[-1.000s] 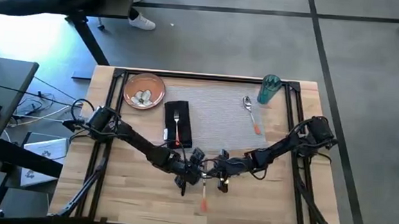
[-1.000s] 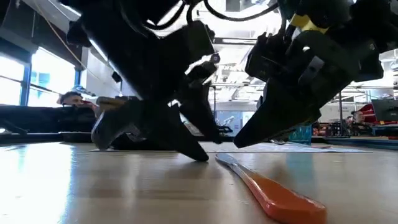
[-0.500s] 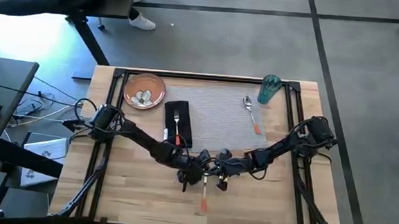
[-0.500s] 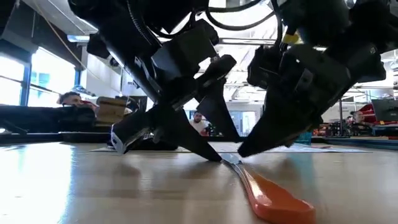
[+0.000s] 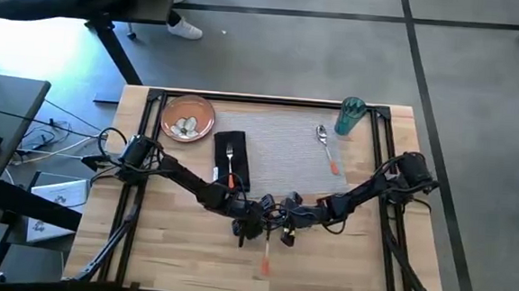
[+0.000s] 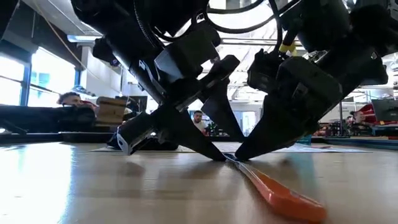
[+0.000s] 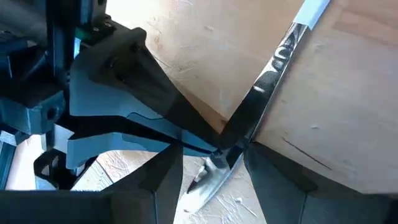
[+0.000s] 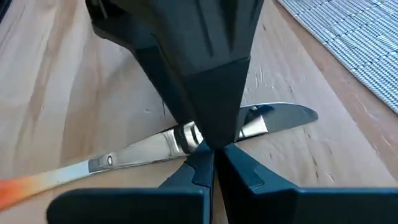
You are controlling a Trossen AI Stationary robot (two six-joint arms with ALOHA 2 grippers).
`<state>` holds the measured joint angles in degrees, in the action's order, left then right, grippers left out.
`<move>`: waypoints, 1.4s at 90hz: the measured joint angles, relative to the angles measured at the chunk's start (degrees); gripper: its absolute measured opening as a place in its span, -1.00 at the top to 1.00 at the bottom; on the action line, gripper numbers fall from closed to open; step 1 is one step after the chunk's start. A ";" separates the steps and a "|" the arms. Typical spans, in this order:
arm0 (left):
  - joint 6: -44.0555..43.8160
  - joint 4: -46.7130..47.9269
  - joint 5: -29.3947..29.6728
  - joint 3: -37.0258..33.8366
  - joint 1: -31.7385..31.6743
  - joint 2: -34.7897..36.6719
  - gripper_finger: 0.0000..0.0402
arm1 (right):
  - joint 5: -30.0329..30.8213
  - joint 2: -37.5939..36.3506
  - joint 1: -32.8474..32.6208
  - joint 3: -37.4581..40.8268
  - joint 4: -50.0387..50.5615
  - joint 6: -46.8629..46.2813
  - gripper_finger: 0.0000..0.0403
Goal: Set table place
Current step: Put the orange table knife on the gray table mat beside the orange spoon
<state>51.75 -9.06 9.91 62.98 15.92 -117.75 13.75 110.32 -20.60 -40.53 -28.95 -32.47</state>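
1. I see the knife (image 6: pixel 273 190) lying on the table (image 5: pixel 342 268), orange handle nearest.
2. My left gripper (image 5: pixel 247 223) straddles its blade, fingers narrow; my right gripper (image 5: pixel 277 226) looks closed against it.
3. The placemat (image 5: pixel 281 156) lies beyond.

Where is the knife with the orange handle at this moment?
In the high view the knife lies on the bare table, near its front middle, in front of the grey placemat; the left gripper and right gripper meet at its blade.
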 joint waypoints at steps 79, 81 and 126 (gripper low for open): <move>-0.79 -1.50 -12.24 0.04 -2.30 -2.23 0.77 | 0.60 0.38 -0.02 0.11 -1.32 2.19 1.00; -0.66 -1.66 -12.15 0.08 -2.12 -2.62 0.81 | 0.60 0.38 -0.02 0.11 -1.32 2.12 1.00; -5.21 -2.04 -5.72 0.11 0.09 -2.61 1.00 | -0.40 -1.78 -0.25 0.11 1.38 1.86 1.00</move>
<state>46.54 -11.10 4.19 63.09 16.01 -120.37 13.35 108.54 -20.85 -40.42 -27.56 -30.61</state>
